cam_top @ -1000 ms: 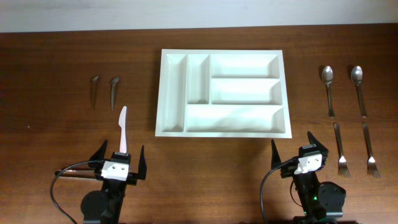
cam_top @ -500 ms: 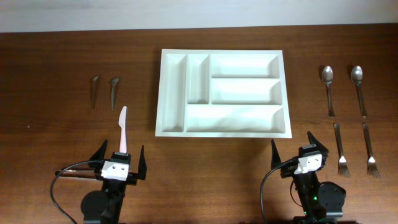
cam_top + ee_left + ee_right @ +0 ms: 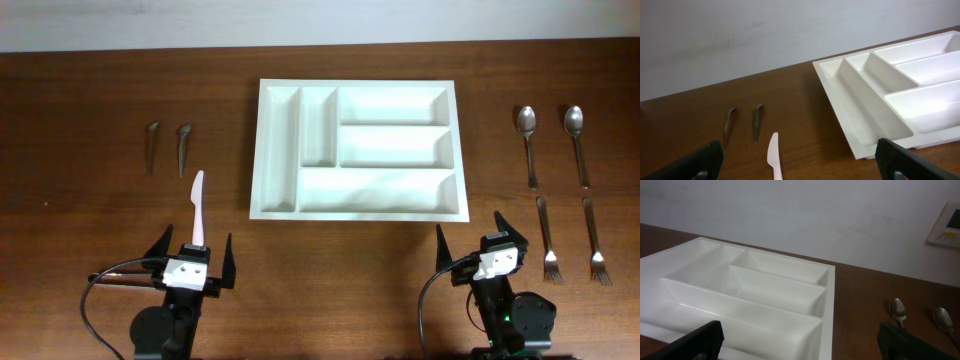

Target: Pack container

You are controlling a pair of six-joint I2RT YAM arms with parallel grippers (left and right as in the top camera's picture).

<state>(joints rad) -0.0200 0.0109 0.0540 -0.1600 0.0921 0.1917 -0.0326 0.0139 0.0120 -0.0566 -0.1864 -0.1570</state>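
The white five-compartment container (image 3: pixel 258 150) lies at the table's middle, all compartments empty; it also shows in the left wrist view (image 3: pixel 840 107) and the right wrist view (image 3: pixel 827 310). A pale pink plastic knife (image 3: pixel 198 205) lies left of it, just ahead of my left gripper (image 3: pixel 193 250), which is open and empty. Two small dark spoons (image 3: pixel 168 146) lie further left. Two metal spoons (image 3: pixel 550 140) and two forks (image 3: pixel 570 240) lie right of the container. My right gripper (image 3: pixel 470 235) is open and empty near the front edge.
A white wall runs along the table's far edge. A black cable (image 3: pixel 100 290) loops beside the left arm base. Bare wooden table lies between the container and each cutlery group.
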